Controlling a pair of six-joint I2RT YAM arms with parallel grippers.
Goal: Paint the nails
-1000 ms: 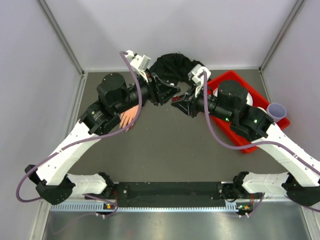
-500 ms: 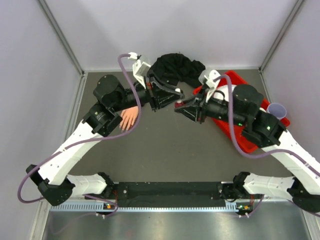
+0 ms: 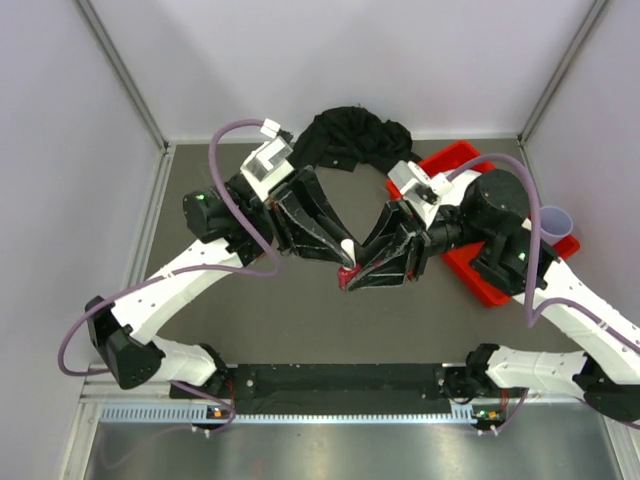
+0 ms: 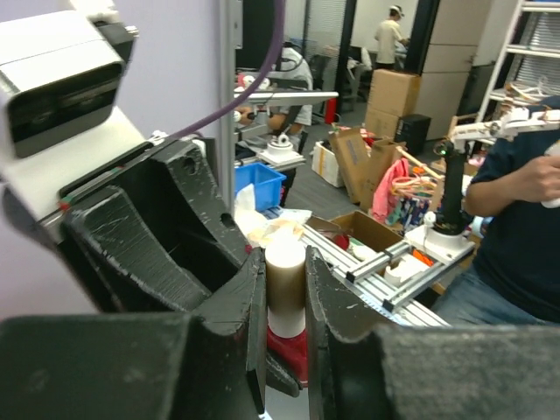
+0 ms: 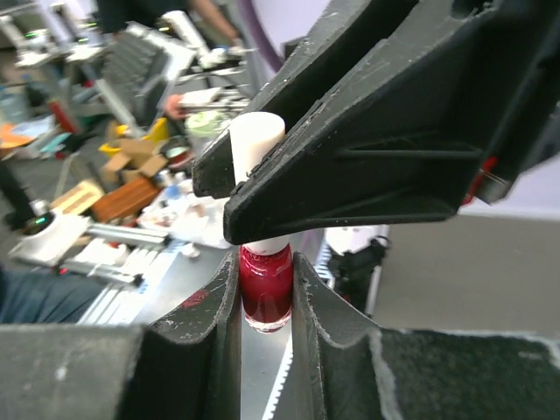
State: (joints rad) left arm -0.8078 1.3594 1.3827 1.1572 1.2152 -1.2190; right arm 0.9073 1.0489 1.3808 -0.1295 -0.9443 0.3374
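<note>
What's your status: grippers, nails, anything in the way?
Left gripper shut on white cap. Right gripper shut on red polish bottle. Nails not in view, only black sleeve shows.

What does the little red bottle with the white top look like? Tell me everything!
The small red glass polish bottle is shiny and dark red, with a tall white cylindrical cap on top. It is over the dark grey table. The right gripper pinches its red body between two black fingers, and the left gripper clamps the cap.
</note>
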